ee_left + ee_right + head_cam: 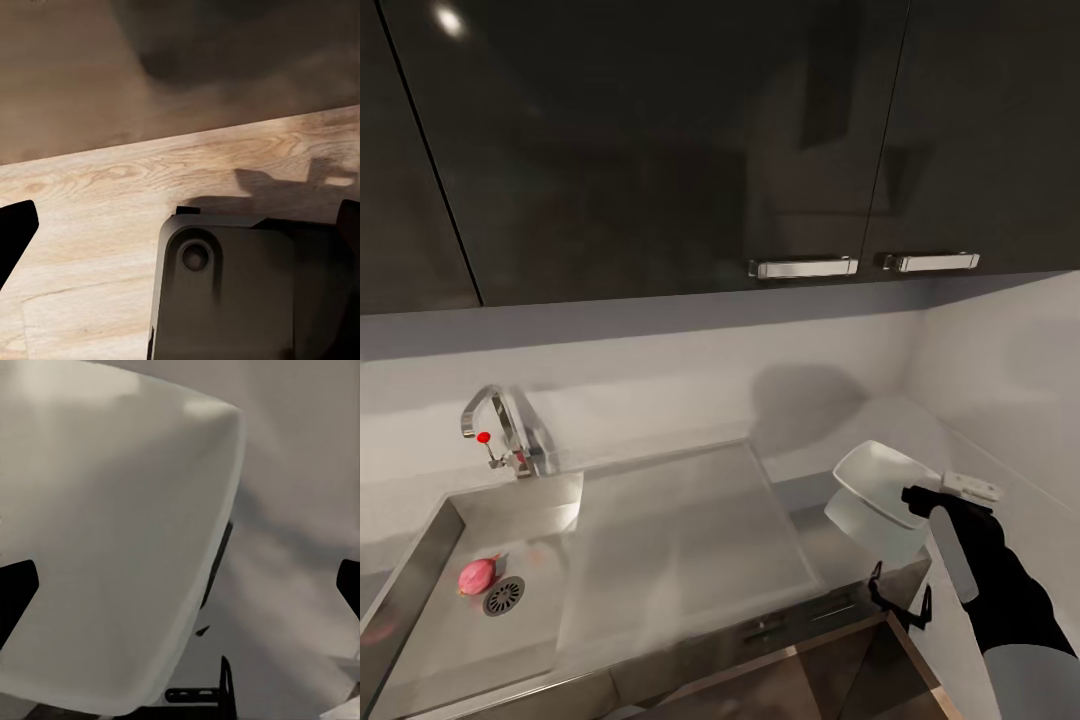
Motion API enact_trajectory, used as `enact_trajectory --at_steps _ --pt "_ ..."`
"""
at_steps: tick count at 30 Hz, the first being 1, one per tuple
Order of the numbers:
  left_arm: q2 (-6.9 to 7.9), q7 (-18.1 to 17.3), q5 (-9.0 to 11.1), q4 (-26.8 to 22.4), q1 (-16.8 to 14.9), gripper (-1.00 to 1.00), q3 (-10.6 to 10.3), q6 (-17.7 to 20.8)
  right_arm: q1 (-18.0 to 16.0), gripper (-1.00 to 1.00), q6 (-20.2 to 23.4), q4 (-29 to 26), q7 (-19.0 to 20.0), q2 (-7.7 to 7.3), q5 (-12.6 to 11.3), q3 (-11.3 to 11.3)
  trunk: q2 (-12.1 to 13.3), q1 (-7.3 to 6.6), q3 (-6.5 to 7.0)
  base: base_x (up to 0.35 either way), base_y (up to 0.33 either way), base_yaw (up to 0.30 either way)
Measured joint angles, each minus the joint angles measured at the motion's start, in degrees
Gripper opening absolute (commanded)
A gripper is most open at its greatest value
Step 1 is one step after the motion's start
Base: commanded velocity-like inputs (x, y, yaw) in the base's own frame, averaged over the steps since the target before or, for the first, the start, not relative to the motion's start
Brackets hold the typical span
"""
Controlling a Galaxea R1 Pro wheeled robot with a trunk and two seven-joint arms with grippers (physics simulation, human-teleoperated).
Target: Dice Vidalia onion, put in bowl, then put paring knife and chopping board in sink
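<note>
Reaching right gripper (pixel 180 585): fingertips wide apart at the edges of the right wrist view, grasping nothing; black right arm (pixel 1000 570) stretches toward the far right of the table.
Left gripper (pixel 180 225): fingertips spread wide, grasping nothing; below it lie wood-grain floor (pixel 90 225) and a dark robot part (pixel 240 292).
Bowl (pixel 882 482): white, on the table (pixel 800 495) at the right, just in front of the right gripper.
Sink (pixel 450 620): grey steel basin at the left, tap (pixel 500 420) with red knob (pixel 484 437) at its far edge.
Vidalia onion (pixel 476 574): pinkish, in the sink, just beside the round drain (pixel 504 596).
Cabinets (pixel 660 150): dark, glossy, above the table.
</note>
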Motion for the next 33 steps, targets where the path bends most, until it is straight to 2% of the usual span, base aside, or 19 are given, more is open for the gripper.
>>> enact_trajectory --at_steps 6,11,24,33 --pt "0.0 0.0 0.0 0.0 0.0 1.0 0.0 0.0 0.0 1.0 0.0 0.1 2.0 -0.01 -0.3 -0.3 0.0 0.0 0.0 0.0 0.0 0.0" --pt "0.0 0.0 0.0 0.0 0.0 1.0 0.0 0.0 0.0 1.0 0.0 0.8 4.7 -0.18 -0.2 -2.3 0.0 0.0 0.0 0.0 0.0 0.0" --pt "0.0 0.0 0.0 0.1 0.0 1.0 0.0 0.0 0.0 1.0 -0.1 1.2 5.0 -0.42 -0.2 -3.3 0.0 0.0 -0.06 0.0 0.0 0.0" --pt "0.0 0.0 0.0 0.0 0.0 1.0 0.0 0.0 0.0 1.0 -0.1 1.3 5.1 -0.46 -0.2 -3.3 0.0 0.0 -0.69 0.0 0.0 0.0"
